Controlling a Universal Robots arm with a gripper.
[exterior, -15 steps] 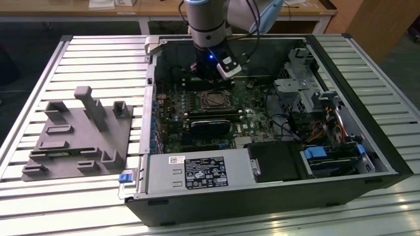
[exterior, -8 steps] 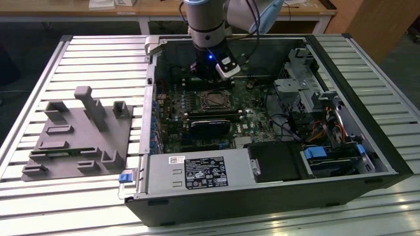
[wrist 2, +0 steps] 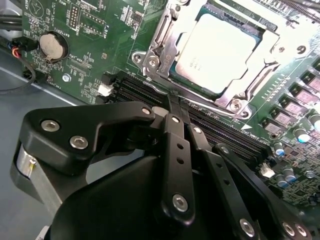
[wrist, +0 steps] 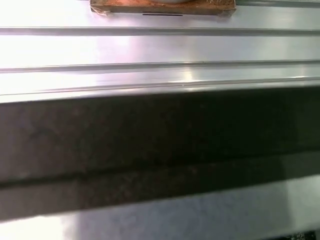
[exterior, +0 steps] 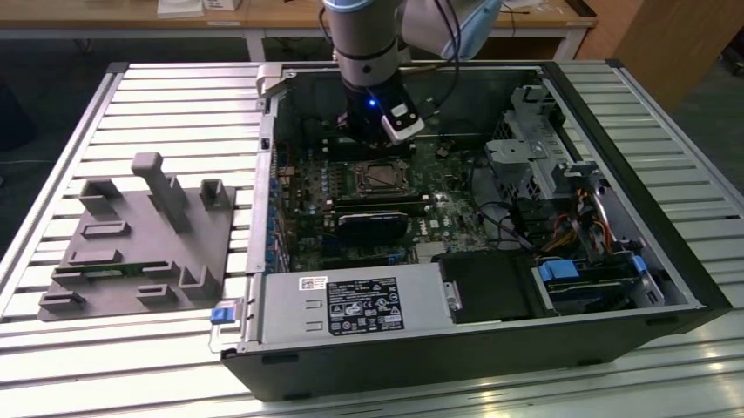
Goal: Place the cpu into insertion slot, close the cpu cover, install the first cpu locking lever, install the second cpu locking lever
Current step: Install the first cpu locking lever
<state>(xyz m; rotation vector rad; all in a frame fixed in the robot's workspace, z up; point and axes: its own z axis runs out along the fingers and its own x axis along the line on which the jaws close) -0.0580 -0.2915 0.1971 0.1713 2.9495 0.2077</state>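
1 pincer [wrist 2: 172, 100], tips pressed together, nothing pinched. Just past the tips: black memory slots [wrist 2: 145, 90]. Beyond those, 1 cpu [wrist 2: 220, 50] sits in the insertion slot [exterior: 378, 177], with 1 cpu cover [wrist 2: 180, 37] down flat around its top. Print on the cpu is too faint to read. 1 coin battery [wrist 2: 52, 46] lies off to the pincer's side. On the near side of the case in the exterior view: 1 power supply [exterior: 291, 315] with 1 big printed label [exterior: 361, 306].

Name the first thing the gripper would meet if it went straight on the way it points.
Probably the black memory slots: in the second wrist view the gripper ends over them, just short of the metal cover. Depth is unclear.
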